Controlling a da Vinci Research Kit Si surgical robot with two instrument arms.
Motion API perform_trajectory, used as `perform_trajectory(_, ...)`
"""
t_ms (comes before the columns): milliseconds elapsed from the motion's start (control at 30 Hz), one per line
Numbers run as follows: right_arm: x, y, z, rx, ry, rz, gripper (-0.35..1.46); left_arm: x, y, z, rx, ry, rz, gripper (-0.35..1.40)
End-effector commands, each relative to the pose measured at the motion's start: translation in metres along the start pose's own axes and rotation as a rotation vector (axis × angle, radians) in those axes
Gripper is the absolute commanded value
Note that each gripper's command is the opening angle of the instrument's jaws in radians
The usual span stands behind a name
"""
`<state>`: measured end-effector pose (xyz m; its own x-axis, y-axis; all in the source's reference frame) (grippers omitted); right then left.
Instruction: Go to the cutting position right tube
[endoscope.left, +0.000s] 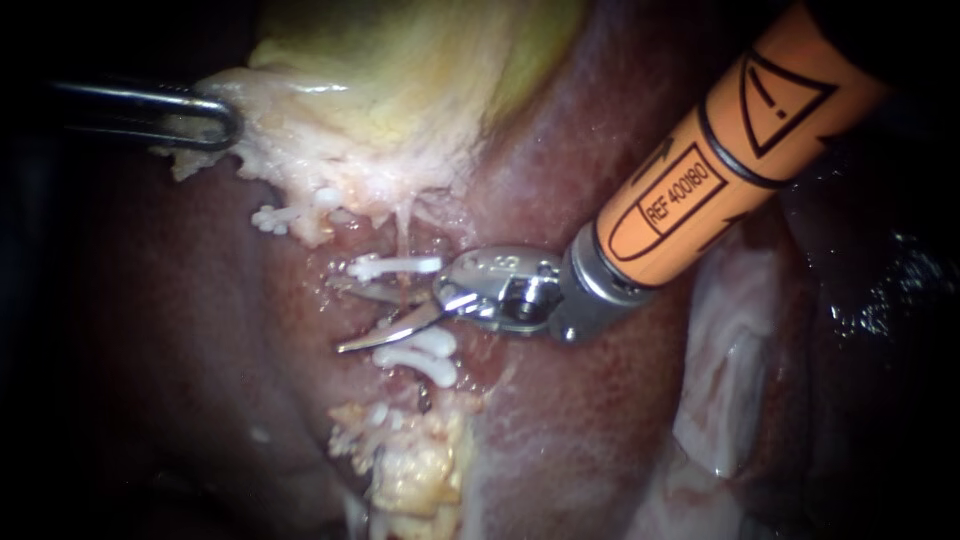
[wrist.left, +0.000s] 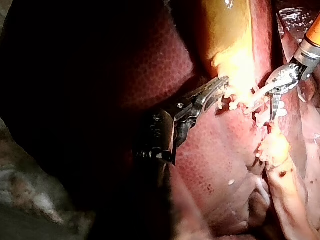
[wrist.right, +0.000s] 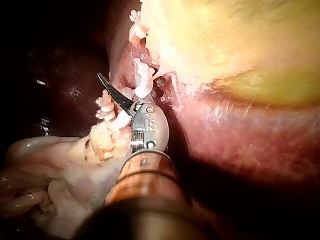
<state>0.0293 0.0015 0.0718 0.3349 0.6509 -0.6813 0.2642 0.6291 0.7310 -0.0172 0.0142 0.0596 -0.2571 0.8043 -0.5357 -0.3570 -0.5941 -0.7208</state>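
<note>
**Right instrument** (endoscope.left: 345, 316), blades parted, straddles the right tube (endoscope.left: 402, 305) between clips (endoscope.left: 395, 266) on the liver (endoscope.left: 560, 430), mid-surface. Left instrument (endoscope.left: 222, 124) clamps the gallbladder (endoscope.left: 330, 130) edge. Hazard: closing off-centre would strike a clip; deep blade tips could nick the liver.

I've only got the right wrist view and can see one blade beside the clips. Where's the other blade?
Observer: The endoscope view shows the right tool with both blades open, one on either side of the tube, with one clip above and two clips below.
Operator: And my left tool?
Observer: The left tool grips the pale edge of the gallbladder, away from the clips.
</note>
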Motion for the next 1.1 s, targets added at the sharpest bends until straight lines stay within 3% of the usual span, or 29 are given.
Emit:
perform_trajectory(33, 0.0, 0.0001, 0.0001, 0.001, 0.005, 0.0, 1.28, 0.0, 0.0, 0.0, 0.0, 0.0, 0.0, -0.35)
perform_trajectory(333, 0.0002, -0.0002, 0.0001, 0.004, 0.011, 0.0, 1.28, 0.0, 0.0, 0.0, 0.0, 0.0, 0.0, -0.35)
perform_trajectory(867, 0.0025, -0.0042, 0.0001, 0.031, 0.013, 0.007, 1.25, 0.0, 0.0, -0.0001, -0.001, 0.0, 0.0, -0.35)
perform_trajectory(1100, 0.0031, -0.0046, 0.0, 0.033, 0.015, 0.01, 1.2, 0.0, -0.0001, -0.0001, -0.001, 0.0, 0.0, -0.35)
